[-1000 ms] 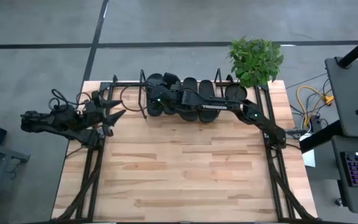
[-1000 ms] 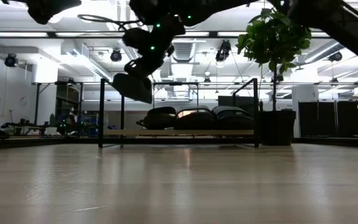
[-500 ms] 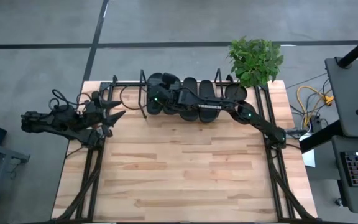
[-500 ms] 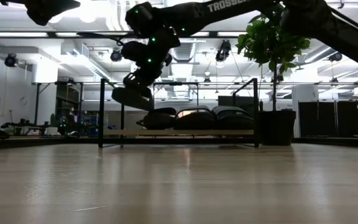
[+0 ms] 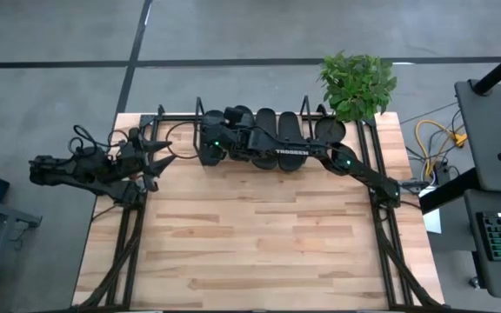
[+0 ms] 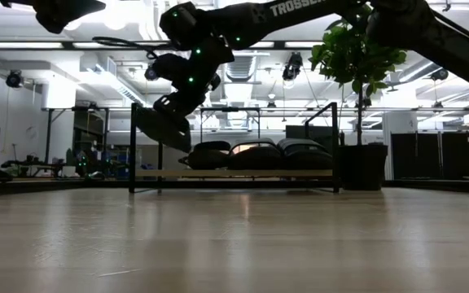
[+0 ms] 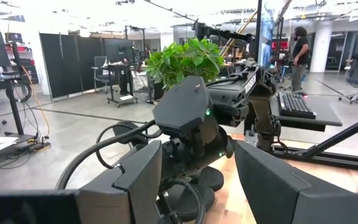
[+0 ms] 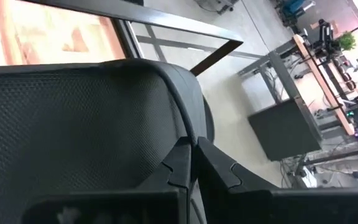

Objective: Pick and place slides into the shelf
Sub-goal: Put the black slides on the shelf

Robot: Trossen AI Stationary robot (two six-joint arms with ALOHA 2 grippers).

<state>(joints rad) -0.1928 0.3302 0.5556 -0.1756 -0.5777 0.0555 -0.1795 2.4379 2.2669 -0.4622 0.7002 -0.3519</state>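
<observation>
Three black slides (image 5: 290,127) lie side by side on the shelf (image 6: 243,173), a light board between black wire uprights at the table's far edge. My right gripper (image 5: 212,144) reaches in from the right to the shelf's left end and is shut on another slide (image 6: 163,129), which hangs above the board. In the right wrist view this slide's textured surface (image 8: 73,124) fills the left part of the picture. My left gripper (image 5: 157,162) waits open at the table's left edge with nothing between its fingers. My right gripper pinches a thin curved rim of the slide (image 8: 188,134) between its two shut fingers (image 8: 219,171). The fingers slant down from the table's right side. The slide hangs below them, tilted with its near end (image 6: 145,122) higher, clear of the board and the other slides.
A potted plant (image 5: 357,83) stands at the shelf's right end, its black pot (image 6: 363,167) beside the right upright. The shelf's left wire upright (image 6: 133,146) stands close to the held slide. The wooden tabletop (image 5: 259,235) stretches toward the near edge.
My right gripper has sunk a little and gone toward the table's left edge, still shut on the slide. The slide has come lower, nearer the shelf's left upright, and stays clear of the board.
</observation>
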